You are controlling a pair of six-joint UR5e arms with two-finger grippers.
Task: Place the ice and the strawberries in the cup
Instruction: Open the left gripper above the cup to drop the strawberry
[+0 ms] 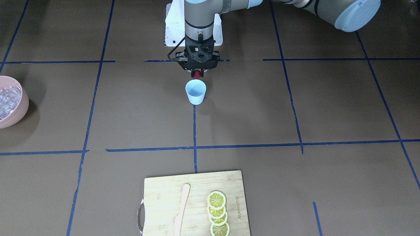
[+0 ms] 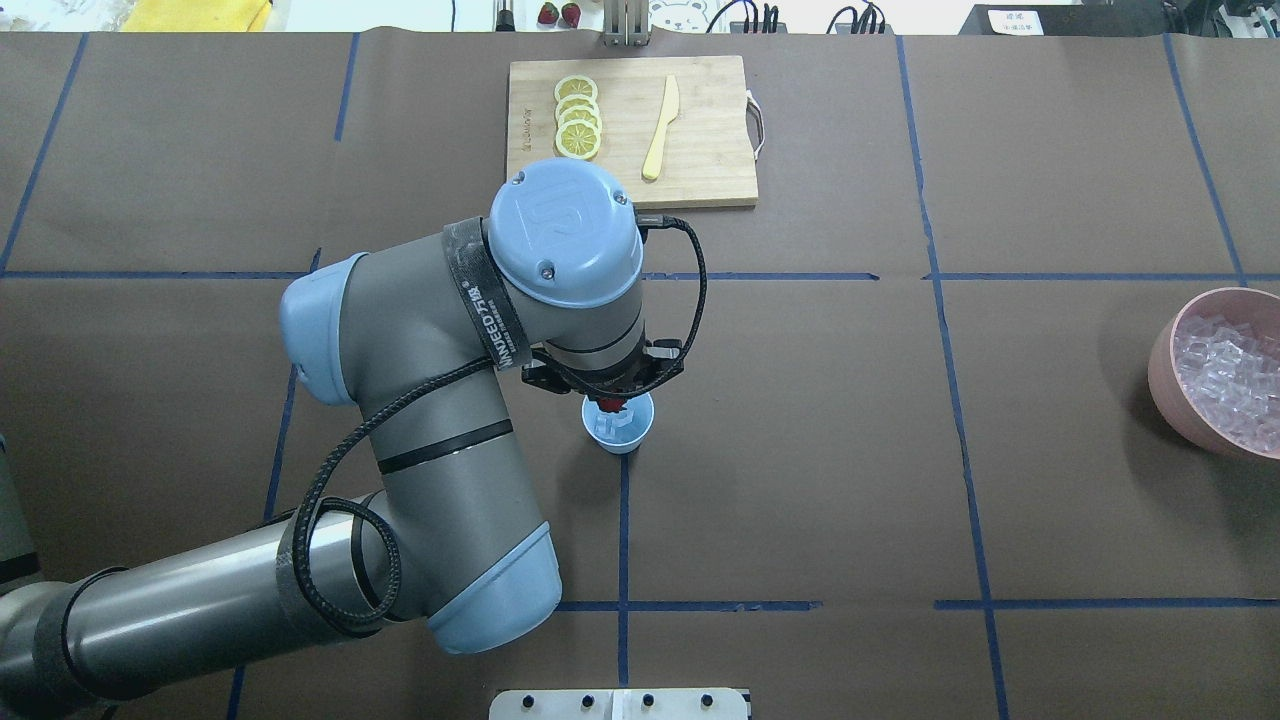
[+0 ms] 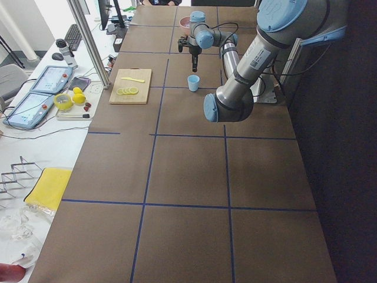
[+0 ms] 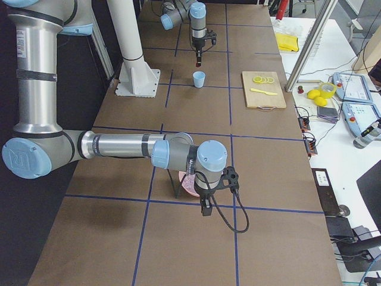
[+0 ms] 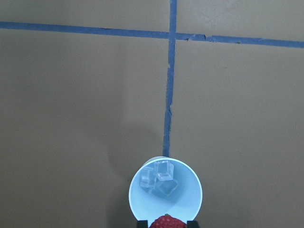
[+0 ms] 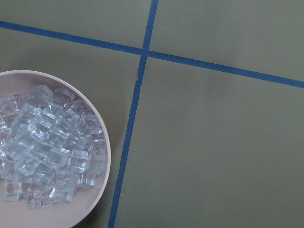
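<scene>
The pale blue cup [image 1: 196, 92] stands upright near the table's middle and holds a few ice cubes [image 5: 164, 176]. My left gripper [image 1: 197, 72] is opening around the red strawberry [image 1: 197, 75], just above the robot-side rim of the cup [image 2: 618, 428]. In the left wrist view the strawberry [image 5: 166, 222] sits at the bottom edge over the cup [image 5: 185, 199]. My right gripper [image 4: 205, 210] shows only in the exterior right view, beside the pink bowl [image 4: 186, 183]; I cannot tell whether it is open or shut.
The pink bowl [image 2: 1165, 385] heaped with ice cubes [image 6: 42, 142] stands at the table's right end. A wooden cutting board [image 1: 164, 196] with lemon slices [image 1: 217, 213] and a wooden knife [image 1: 182, 209] lies on the far side.
</scene>
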